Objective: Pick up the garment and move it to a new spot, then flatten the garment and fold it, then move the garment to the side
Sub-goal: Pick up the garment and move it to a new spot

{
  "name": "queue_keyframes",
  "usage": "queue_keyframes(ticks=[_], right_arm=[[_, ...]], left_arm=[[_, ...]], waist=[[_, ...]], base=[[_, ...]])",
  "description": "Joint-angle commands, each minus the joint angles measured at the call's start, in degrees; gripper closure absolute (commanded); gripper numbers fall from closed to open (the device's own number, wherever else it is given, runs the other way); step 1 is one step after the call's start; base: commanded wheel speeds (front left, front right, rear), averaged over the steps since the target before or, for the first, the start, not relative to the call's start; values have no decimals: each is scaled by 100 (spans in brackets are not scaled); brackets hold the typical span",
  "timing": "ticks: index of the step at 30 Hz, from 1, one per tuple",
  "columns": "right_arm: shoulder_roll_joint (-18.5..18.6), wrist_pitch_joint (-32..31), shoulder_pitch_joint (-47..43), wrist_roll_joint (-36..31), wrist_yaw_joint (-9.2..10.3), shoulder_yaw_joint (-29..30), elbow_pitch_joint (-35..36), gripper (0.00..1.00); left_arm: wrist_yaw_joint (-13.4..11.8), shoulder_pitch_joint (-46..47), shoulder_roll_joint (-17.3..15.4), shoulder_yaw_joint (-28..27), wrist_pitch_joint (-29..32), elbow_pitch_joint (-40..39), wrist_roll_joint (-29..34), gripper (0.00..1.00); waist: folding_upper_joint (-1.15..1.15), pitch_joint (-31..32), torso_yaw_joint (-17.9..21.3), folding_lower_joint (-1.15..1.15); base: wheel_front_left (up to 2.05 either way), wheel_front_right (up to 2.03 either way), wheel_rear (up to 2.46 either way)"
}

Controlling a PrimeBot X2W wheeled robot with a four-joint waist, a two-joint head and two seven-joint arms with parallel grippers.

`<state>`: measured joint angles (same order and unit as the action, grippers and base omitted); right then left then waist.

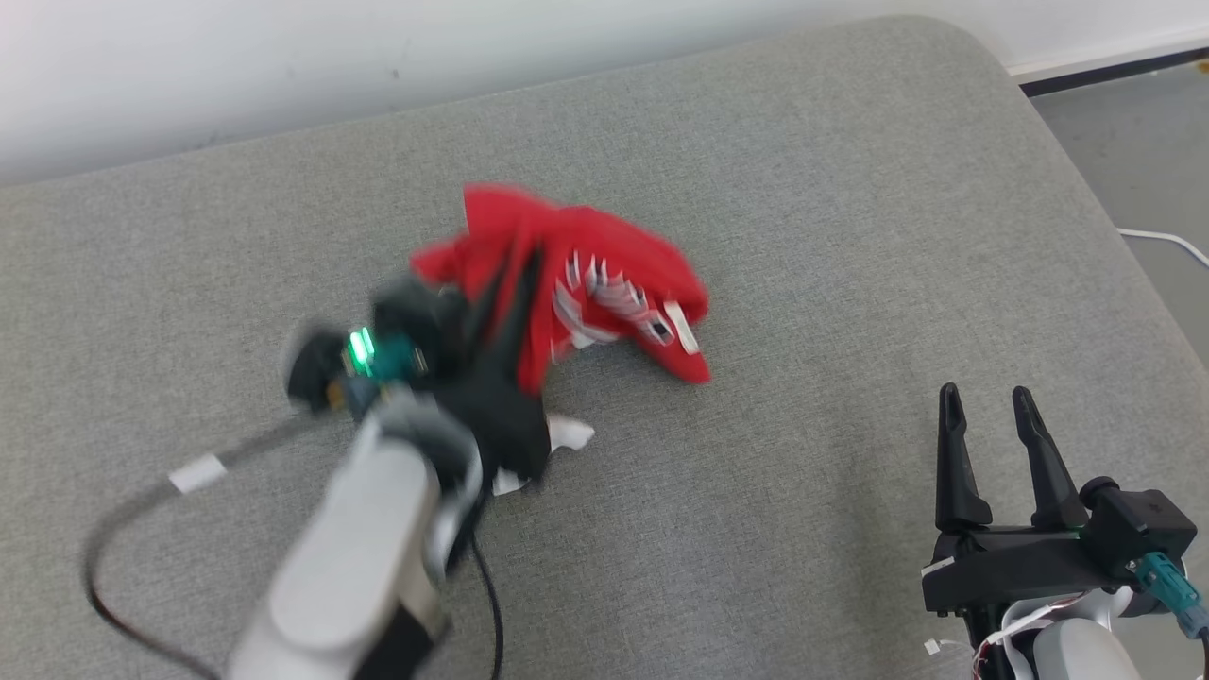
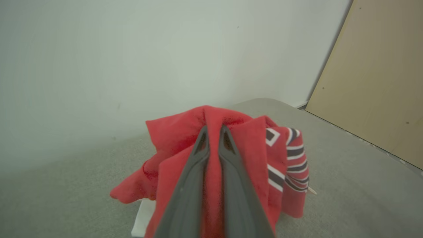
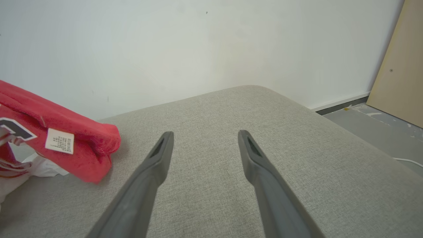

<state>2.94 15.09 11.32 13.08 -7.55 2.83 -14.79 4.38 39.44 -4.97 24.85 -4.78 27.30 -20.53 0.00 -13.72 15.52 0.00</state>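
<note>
Garment point(image 1: 604, 274), red with striped trim, hangs bunched over the middle of the pad point(image 1: 850, 189). The left gripper point(image 2: 214, 132) pinches it, fingers nearly together with a fold of cloth between them. The right gripper point(image 1: 985, 392) hovers spread and empty over the pad's near right part. The pinch seems to take only one fold, so the cloth could slip free, or a trailing end could drag on the pad and tug it out. Count: one garment, one pad, two grippers.

Both the left tool point(image 1: 518, 279) and right tool point(image 1: 987, 393) had long dark tapered fingers; the pale grey left forearm point(image 1: 349, 552) bore a green light point(image 1: 360, 347) and black cable point(image 1: 492, 595)
</note>
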Motion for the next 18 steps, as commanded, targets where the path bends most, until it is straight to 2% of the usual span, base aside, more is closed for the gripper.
queue_keyframes(ticks=[1, 6, 8, 11, 16, 18], right_arm=[[-9, 10, -33, 15, 12, -15, -7, 0], [-9, 11, -39, -60, 12, -12, -12, 0], [-9, 11, -56, -87, 12, -44, -7, 0], [-7, 11, -86, -141, 12, -76, 6, 0], [-5, 10, -192, -220, 12, -132, 17, 0], [-4, 10, -262, -257, 12, -140, 30, 0]], left_arm=[[5, -226, 56, 76, -82, 171, -51, 100], [63, -539, 149, 428, -269, 610, -103, 100], [94, -585, 183, 584, -415, 710, -148, 1], [87, -494, 195, 686, -717, 690, -243, 0], [-165, -477, 198, 448, -1009, 391, -289, 0], [-304, -602, 87, 287, -1038, 177, -182, 0]], waist=[[0, -4, -4, 0], [0, 51, -122, 0], [0, 101, -202, 0], [0, 211, -358, 0], [0, 456, -638, 0], [0, 563, -749, 0]], base=[[0, 0, 0], [0, 0, 0], [0, 0, 0], [0, 0, 0], [0, 0, 0], [0, 0, 0]])
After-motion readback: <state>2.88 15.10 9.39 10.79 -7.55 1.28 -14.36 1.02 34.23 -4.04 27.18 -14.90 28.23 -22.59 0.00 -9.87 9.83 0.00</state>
